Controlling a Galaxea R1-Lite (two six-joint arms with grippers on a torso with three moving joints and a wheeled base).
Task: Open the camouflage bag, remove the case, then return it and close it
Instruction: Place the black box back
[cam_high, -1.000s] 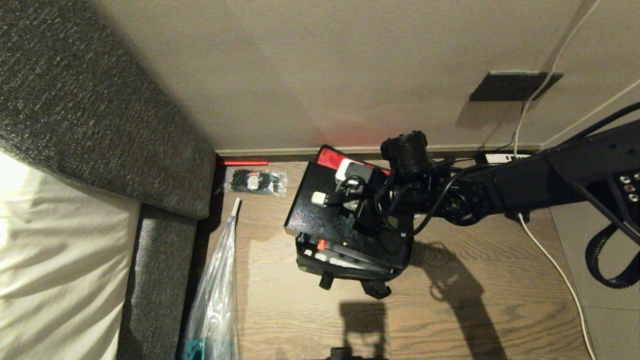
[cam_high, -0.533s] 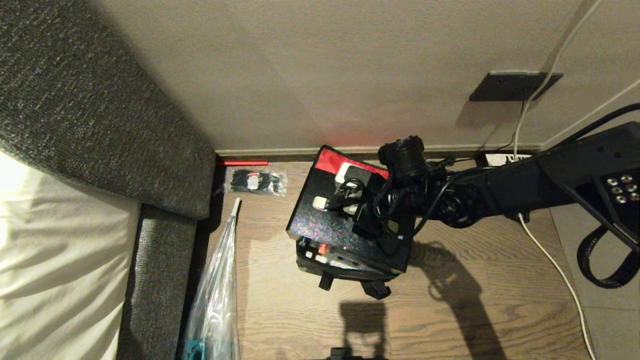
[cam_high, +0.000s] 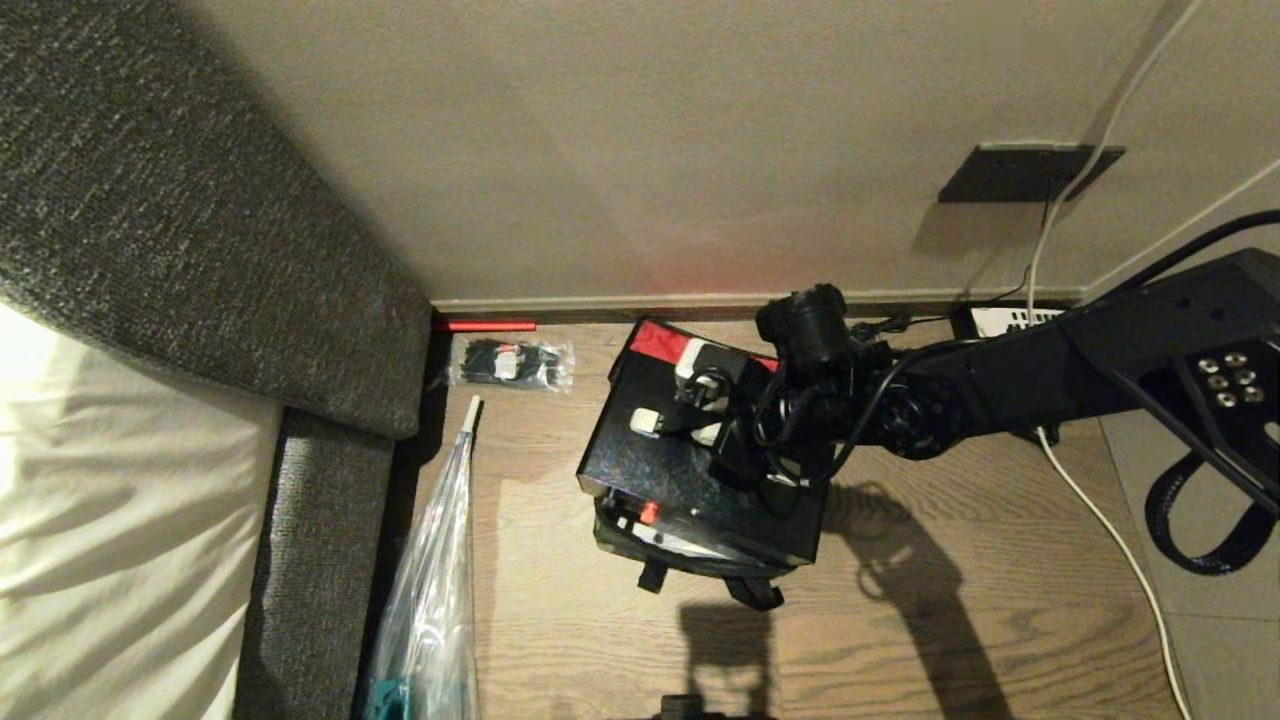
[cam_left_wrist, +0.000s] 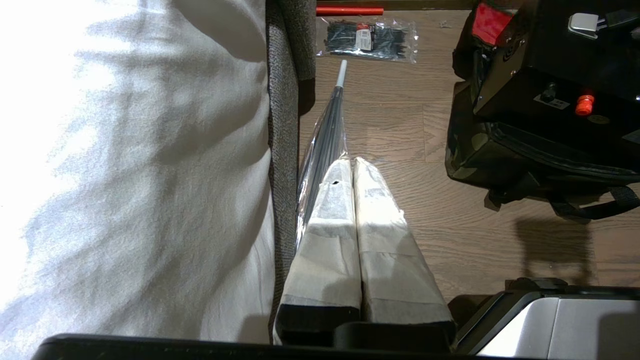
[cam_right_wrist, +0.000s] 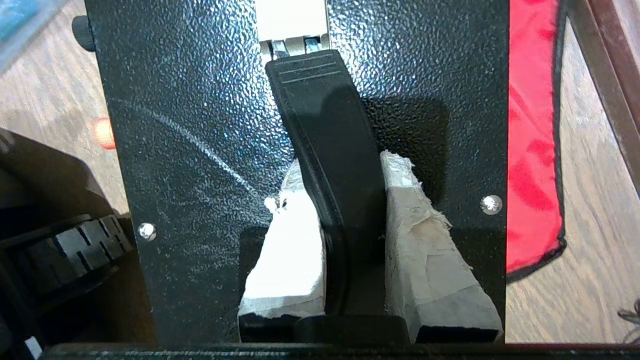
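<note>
The black speckled case hangs tilted just over the open camouflage bag, whose red lining shows behind it. My right gripper is shut on the case's black handle, one taped finger on each side, with the gripper pointing down at the lid. From the left wrist the case with its red latch sits partly inside the bag. My left gripper is shut and empty, parked low beside the sofa.
A grey sofa with a white cushion fills the left. A clear folded umbrella lies along it. A packet of black zip ties and a red rod lie by the wall. A white cable runs along the right.
The right gripper has carried the case slightly lower over the bag. Less of the red lining shows behind it. The left arm has not moved.
</note>
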